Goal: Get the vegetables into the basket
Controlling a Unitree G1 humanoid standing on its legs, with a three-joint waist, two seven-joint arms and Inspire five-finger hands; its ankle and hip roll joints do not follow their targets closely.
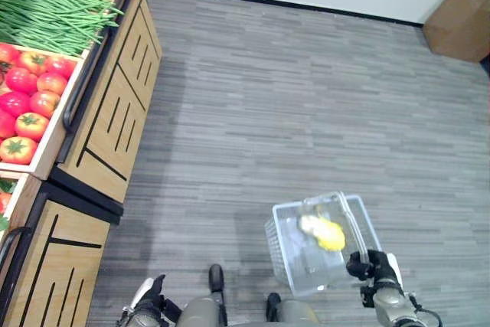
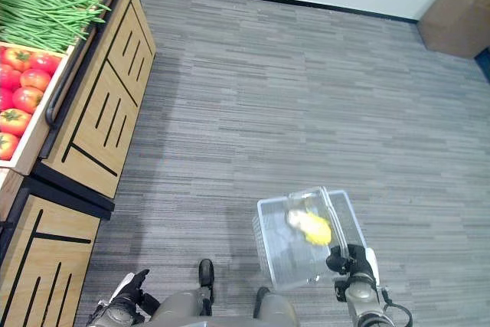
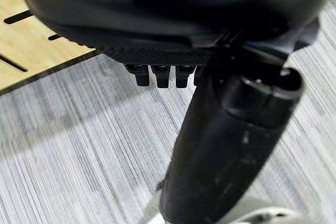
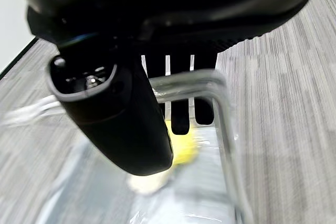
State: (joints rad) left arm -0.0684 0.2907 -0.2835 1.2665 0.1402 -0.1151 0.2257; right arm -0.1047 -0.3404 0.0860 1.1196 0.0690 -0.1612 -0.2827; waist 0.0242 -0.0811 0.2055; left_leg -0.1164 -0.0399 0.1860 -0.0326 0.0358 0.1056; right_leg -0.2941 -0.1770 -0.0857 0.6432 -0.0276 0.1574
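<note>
The right hand (image 1: 369, 264) curls around the plastic handle (image 4: 210, 85) of the clear plastic basket (image 1: 302, 262). A yellow vegetable (image 1: 329, 233) lies inside. The left hand (image 3: 163, 74) hangs with relaxed fingers near the wooden stand (image 1: 107, 112) with round red tomatoes (image 1: 27, 101).

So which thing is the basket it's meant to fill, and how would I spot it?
Start from the wooden produce stand along the robot's left, then look across the grey floor to the robot's right side. There its right hand grips the handle of a clear plastic basket, which already has a yellow vegetable inside. It is see-through, unlike the stand's wooden crates of tomatoes and green beans.
</note>
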